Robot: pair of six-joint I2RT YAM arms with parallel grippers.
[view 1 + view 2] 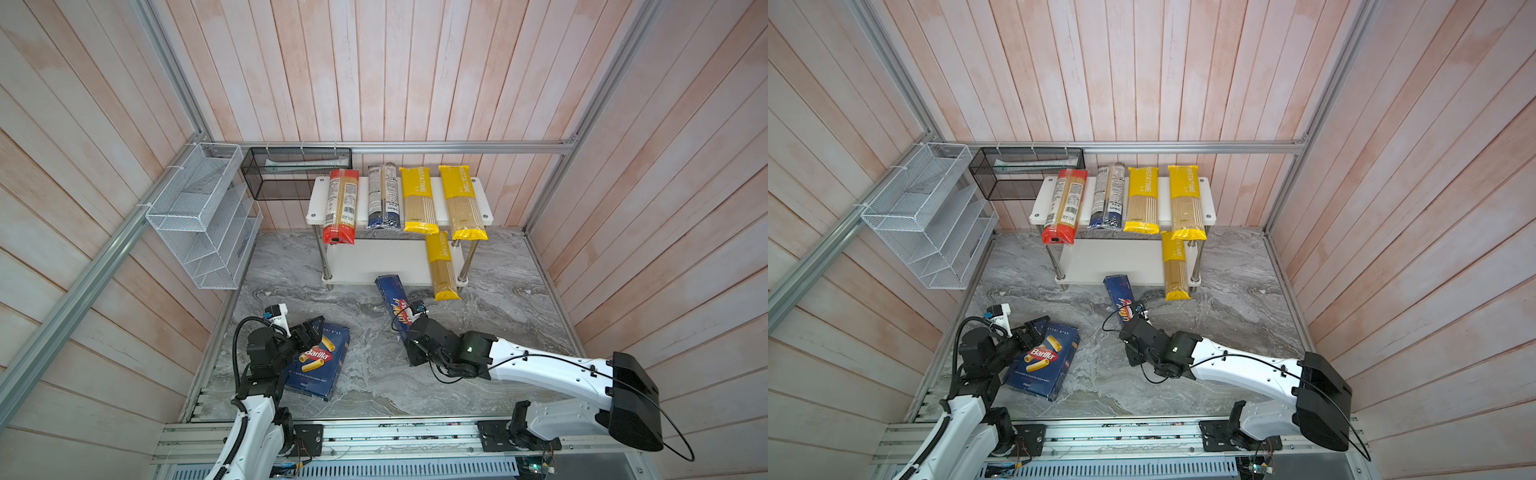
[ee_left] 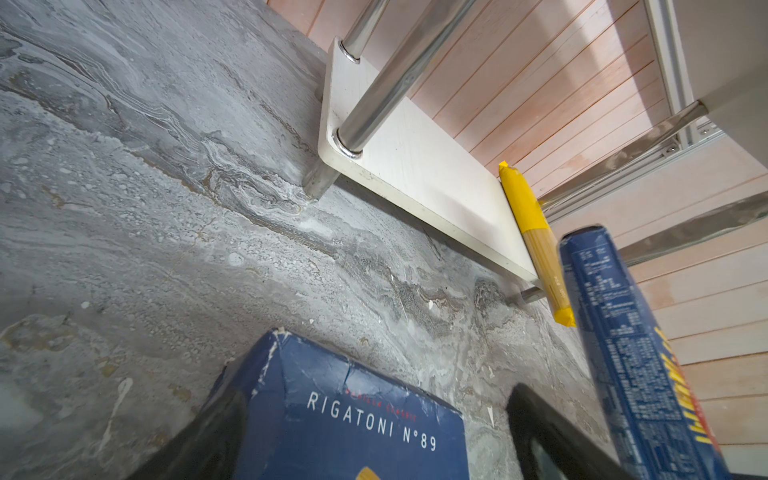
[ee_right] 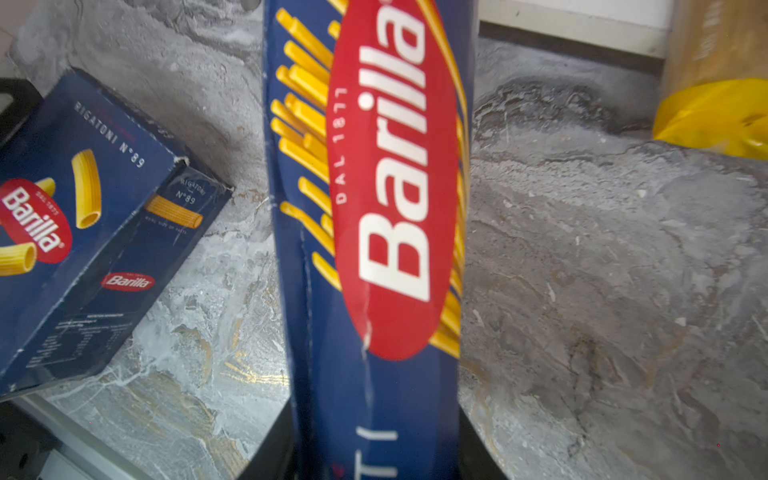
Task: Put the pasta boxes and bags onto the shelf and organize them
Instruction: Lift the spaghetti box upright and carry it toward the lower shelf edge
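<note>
Clenched on the long narrow dark blue cardboard spaghetti box [image 1: 392, 299]: right end effector [image 1: 409, 330], black fingers [image 3: 274, 461] pressed to both sides. Long axis near-to-far, far end pointing at the front edge of the white 2-tier chrome-posted shelf [image 1: 374, 259]. Released, spread around a far corner of the wide flat dark blue rigatoni box [image 1: 318, 361]: left end effector [image 1: 313, 330]. Rigatoni box flat on the grey marbled worktop [image 1: 498, 299], logo up, title end toward the shelf. On the top board, 4 spaghetti bags side by side, long axes front-to-back: red-ended bag [image 1: 341, 205], blue-ended bag [image 1: 384, 197], yellow PASTATIME bag [image 1: 417, 199], rightmost yellow bag [image 1: 462, 203]. On the lower board, 1 lone yellow bag [image 1: 441, 266], near end overhanging.
</note>
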